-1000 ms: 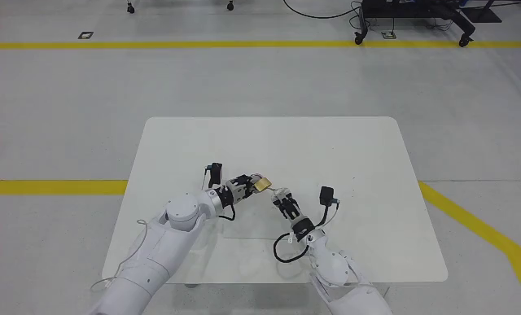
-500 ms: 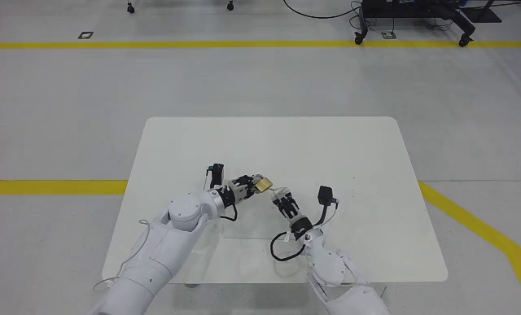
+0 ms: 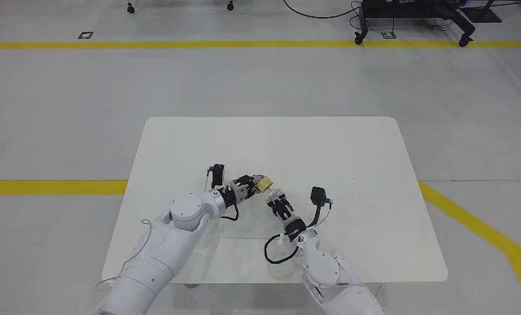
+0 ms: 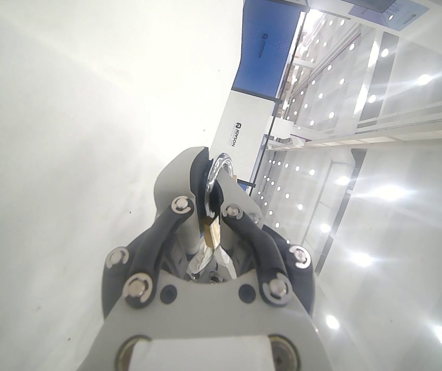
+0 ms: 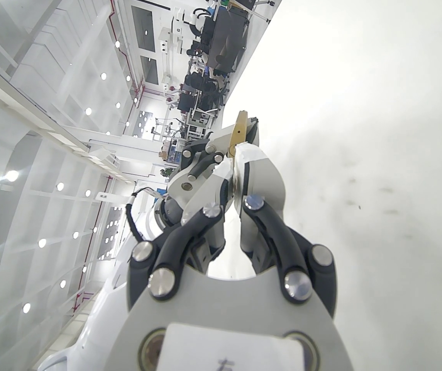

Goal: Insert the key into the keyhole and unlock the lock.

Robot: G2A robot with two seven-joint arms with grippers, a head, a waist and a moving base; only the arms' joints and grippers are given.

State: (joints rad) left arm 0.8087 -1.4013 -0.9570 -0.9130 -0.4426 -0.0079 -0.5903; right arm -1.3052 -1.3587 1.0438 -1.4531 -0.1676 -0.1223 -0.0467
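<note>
Your left gripper [image 4: 214, 181] has its fingers [image 4: 172, 187] clamped on the padlock [image 4: 212, 233]. They pinch the silver shackle [image 4: 221, 162] at their tips, and the brass body shows in the gap nearer the palm. Your right gripper [image 5: 238, 158] has its white-taped fingers [image 5: 261, 179] pressed together, with only a thin seam between the pads. You cannot tell from these views whether the key sits in that seam. From the right wrist, the padlock's brass edge stands directly beyond those taped tips, right against them, with the left fingers gripping it from the far side. From above, the padlock is near the middle of the white surface [image 3: 350, 152], and you cannot tell whether it touches the top or is held clear of it. The right gripper lies at about 4 o'clock from the padlock, just beside it. The left arm comes in from roughly 8 o'clock and the right arm from about 5 o'clock, so the two meet tip to tip. Beyond the surface, a yellow floor line [image 3: 244, 45] crosses at 12 o'clock. A dark wheeled cart [image 3: 415, 10] stands on the floor at about 1 o'clock.
</note>
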